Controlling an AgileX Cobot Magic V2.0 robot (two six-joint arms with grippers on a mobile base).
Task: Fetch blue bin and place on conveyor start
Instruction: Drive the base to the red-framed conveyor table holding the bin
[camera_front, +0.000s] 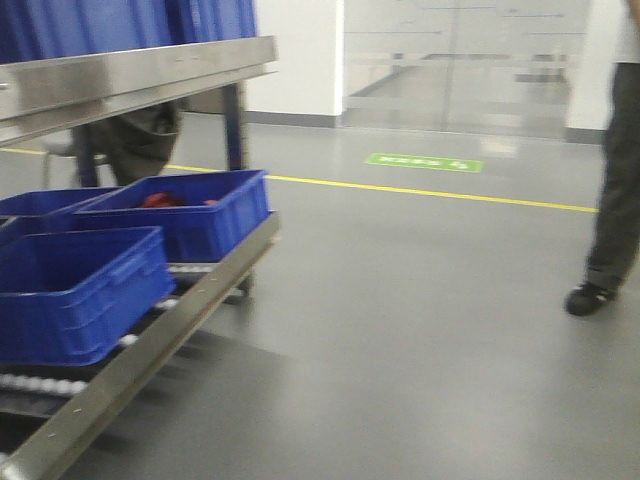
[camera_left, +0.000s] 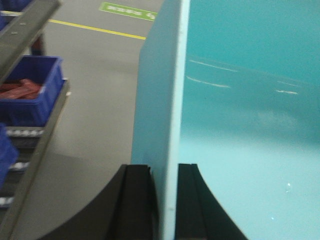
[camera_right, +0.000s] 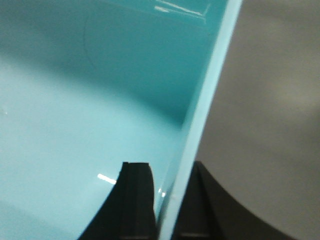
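Observation:
The blue bin (camera_left: 240, 100) is a pale turquoise tub that fills most of both wrist views, held above the grey floor. My left gripper (camera_left: 164, 167) is shut on the bin's left wall, one black finger (camera_left: 136, 200) outside and the other inside. My right gripper (camera_right: 170, 165) is shut on the opposite wall of the blue bin (camera_right: 75, 100), again with one finger on each side of the thin rim. Neither the bin nor the grippers appear in the front view. The conveyor start is out of view.
A stainless-steel roller rack (camera_front: 150, 340) stands at the left, holding dark blue ribbed bins (camera_front: 80, 290), one with red items (camera_left: 20, 90). A person's leg (camera_front: 615, 180) is at the right. A yellow line (camera_front: 430, 192) and a green marking (camera_front: 424, 162) cross the grey floor.

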